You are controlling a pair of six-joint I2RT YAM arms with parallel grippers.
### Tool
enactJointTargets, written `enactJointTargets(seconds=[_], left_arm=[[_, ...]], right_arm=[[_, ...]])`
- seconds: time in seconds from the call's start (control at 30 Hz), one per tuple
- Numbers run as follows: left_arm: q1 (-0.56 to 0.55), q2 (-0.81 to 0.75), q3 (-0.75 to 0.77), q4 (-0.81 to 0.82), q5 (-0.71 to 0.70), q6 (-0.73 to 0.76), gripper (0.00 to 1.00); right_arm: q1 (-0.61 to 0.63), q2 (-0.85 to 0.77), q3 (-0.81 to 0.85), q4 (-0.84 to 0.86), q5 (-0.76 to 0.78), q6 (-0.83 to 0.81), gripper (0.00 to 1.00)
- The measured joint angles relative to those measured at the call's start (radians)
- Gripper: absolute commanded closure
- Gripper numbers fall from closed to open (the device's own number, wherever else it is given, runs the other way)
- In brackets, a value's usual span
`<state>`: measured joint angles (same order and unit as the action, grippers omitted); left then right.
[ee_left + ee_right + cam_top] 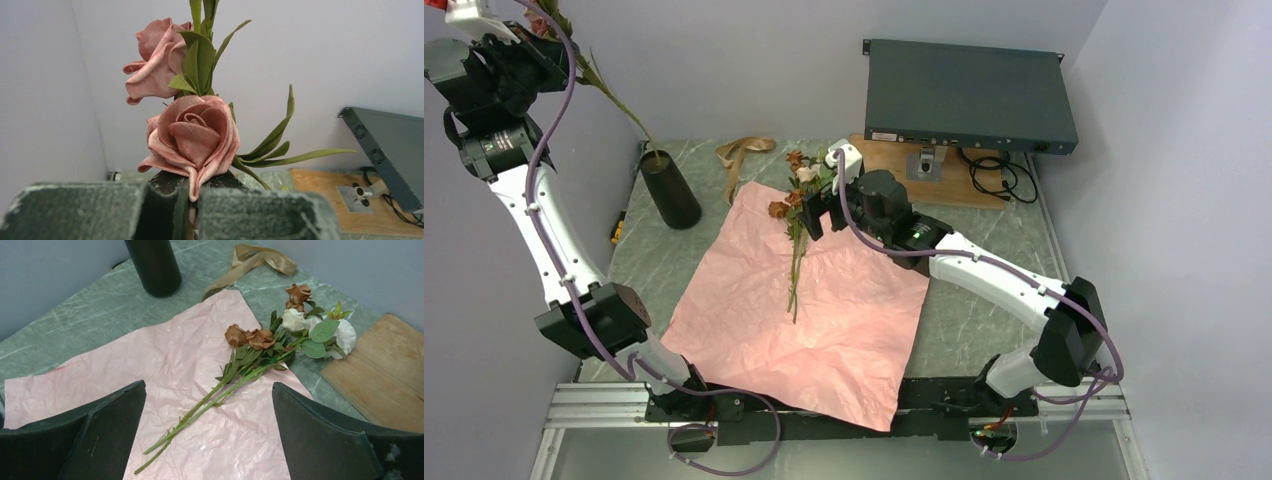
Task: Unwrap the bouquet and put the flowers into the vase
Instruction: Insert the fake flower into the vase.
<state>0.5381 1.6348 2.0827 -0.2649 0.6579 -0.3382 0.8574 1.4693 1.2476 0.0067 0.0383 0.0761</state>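
Note:
The bouquet is unwrapped. Its salmon-pink paper [804, 310] lies spread flat, and the tan ribbon [744, 155] lies off it at the back. Several flowers [797, 225], rust and cream roses [260, 337] on long green stems, lie loose on the paper. My right gripper [816, 213] hovers over them, open, its fingers wide either side of the stems [210, 435]. My left gripper [534, 28] is raised high at the far left, shut on a pink rose stem [192, 215]. That stem slants down to the mouth of the black vase [671, 190].
A dark grey rack box [969, 95] stands at the back right, with a wooden board [944, 175] and black cables [999, 175] in front of it. Walls close in on both sides. The vase [152, 265] stands just beyond the paper's far left corner.

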Motion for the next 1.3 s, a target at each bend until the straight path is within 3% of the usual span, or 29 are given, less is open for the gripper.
enactJointTargets(seconds=[0.6,0.87,0.97,1.23,1.3], left_arm=[[0.002,0.092,-0.182,0.012,0.003,0.115,1.00],[-0.004,0.151,-0.336,0.034,0.039,0.107,0.92],[-0.008,0.152,-0.386,0.040,0.044,0.116,0.79],[-0.011,0.152,-0.396,0.037,0.051,0.143,0.16],[-0.011,0.152,-0.389,0.002,0.051,0.152,0.09]], right_arm=[[-0.026,0.003,0.000,-0.016,-0.021,0.021,0.00],[-0.039,0.003,0.000,-0.016,-0.017,0.022,0.00],[-0.044,0.008,0.000,-0.016,-0.018,0.022,0.00],[-0.052,0.024,0.000,-0.021,-0.018,0.029,0.00],[-0.054,0.025,0.000,-0.021,-0.018,0.032,0.00]])
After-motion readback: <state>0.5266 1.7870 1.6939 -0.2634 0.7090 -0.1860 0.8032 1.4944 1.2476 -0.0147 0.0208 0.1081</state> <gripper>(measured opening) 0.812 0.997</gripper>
